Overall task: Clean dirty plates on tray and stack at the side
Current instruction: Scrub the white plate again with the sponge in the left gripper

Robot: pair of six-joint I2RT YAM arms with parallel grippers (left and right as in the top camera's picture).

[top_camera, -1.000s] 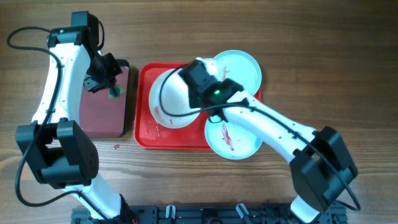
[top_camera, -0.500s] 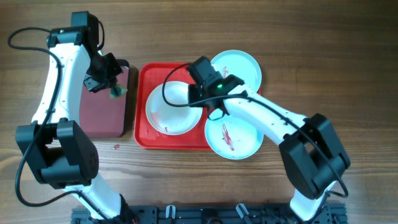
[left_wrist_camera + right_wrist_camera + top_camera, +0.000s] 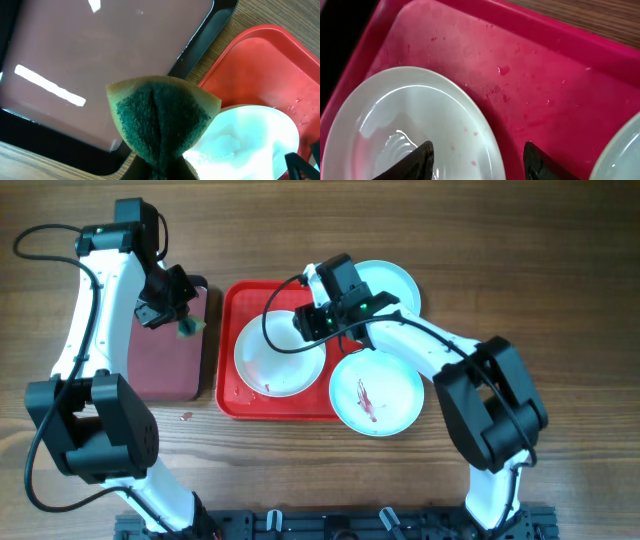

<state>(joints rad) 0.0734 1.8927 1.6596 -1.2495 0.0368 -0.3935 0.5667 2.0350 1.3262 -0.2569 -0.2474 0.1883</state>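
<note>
The left gripper (image 3: 176,318) is clenched on a green sponge (image 3: 159,119) over the right edge of the maroon tray (image 3: 100,65). The right gripper (image 3: 479,162) hangs with its jaws spread and empty over the white plate (image 3: 270,362), which lies on the red tray (image 3: 232,395). A turquoise plate (image 3: 392,282) lies at the tray's far right corner, and a smeared turquoise plate (image 3: 385,402) at its near right corner.

You're looking down on a wooden tabletop (image 3: 560,260) that fills the whole overhead view. It is mid-brown, with its grain running from the left edge to the right. Along the near edge you'll see a black rail (image 3: 330,525). Light falls evenly from above. Toward the left edge, the glossy maroon tray (image 3: 100,60) throws back bright white streaks (image 3: 50,86).
</note>
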